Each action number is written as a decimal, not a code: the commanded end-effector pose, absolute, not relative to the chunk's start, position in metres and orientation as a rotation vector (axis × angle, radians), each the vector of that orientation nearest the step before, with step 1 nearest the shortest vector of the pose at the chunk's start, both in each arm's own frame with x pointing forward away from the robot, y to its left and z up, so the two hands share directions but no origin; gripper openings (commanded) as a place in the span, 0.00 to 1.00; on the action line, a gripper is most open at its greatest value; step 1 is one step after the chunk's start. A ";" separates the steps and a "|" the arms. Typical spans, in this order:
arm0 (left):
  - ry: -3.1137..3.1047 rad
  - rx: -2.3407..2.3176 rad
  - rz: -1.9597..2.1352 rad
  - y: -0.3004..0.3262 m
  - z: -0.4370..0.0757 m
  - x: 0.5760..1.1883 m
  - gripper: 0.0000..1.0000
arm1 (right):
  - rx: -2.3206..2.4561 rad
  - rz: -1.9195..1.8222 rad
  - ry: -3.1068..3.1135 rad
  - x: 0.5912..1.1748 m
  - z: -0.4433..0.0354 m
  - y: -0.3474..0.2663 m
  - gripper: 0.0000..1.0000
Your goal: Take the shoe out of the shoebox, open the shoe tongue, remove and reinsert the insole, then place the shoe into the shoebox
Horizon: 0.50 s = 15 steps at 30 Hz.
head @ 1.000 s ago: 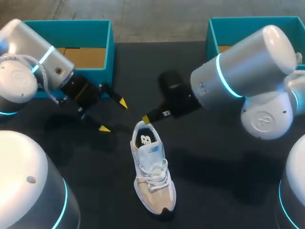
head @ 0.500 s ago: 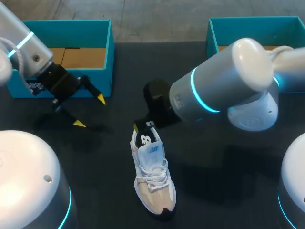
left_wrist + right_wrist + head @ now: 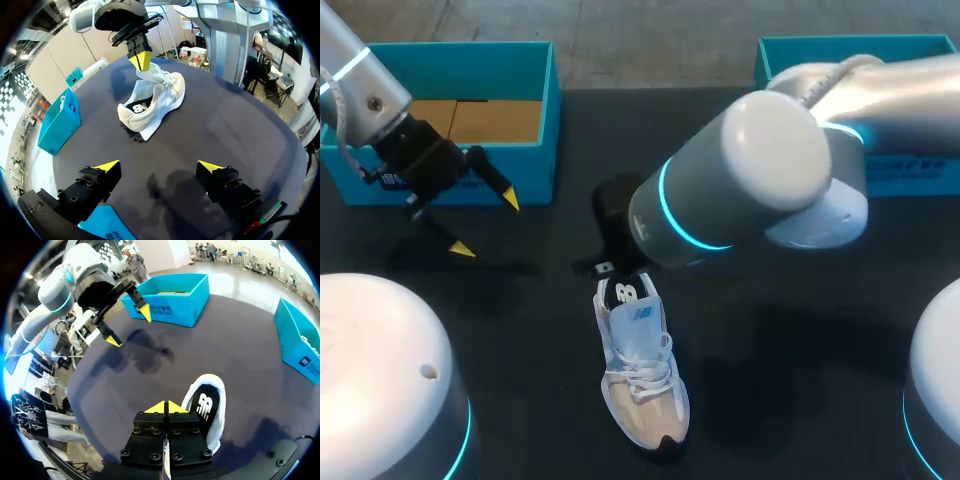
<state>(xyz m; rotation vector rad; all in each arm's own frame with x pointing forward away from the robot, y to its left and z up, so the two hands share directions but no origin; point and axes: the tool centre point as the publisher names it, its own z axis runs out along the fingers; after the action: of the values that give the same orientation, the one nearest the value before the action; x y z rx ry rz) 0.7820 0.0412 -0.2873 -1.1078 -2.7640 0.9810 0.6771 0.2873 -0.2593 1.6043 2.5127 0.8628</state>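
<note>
A white and beige shoe (image 3: 640, 370) lies on the dark table, heel toward the far side, toe toward me; its dark insole (image 3: 206, 405) shows through the opening. My right gripper (image 3: 165, 407) is shut with nothing between its tips, just beside the heel, and the left wrist view shows the right gripper (image 3: 141, 60) hovering at the shoe (image 3: 152, 102) collar. In the head view my right arm hides most of the right gripper (image 3: 605, 268). My left gripper (image 3: 485, 224) stands open and empty near the left shoebox (image 3: 545, 110), well away from the shoe. The left gripper (image 3: 158, 166) has bare table under it.
A teal shoebox with a cardboard floor stands at the far left, a second teal shoebox (image 3: 790, 50) at the far right. My right arm's bulky elbow (image 3: 750, 180) hangs over the table's middle. Bare tabletop (image 3: 800, 380) lies on both sides of the shoe.
My left arm has drawn back leftward toward the left shoebox, gripper still open. My right arm has swung left, its shut gripper sliding to the left side of the heel. The shoe has not moved.
</note>
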 end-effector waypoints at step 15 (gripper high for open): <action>-2.804 -1.118 0.855 0.044 -0.296 0.787 1.00 | 1.665 0.777 2.409 0.668 -0.289 0.275 0.00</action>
<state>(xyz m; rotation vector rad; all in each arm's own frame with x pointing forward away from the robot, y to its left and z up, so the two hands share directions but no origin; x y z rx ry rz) 0.7860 0.0410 -0.2961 -1.1172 -2.8062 0.8590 0.6694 0.2761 -0.2802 1.6622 2.4131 0.7603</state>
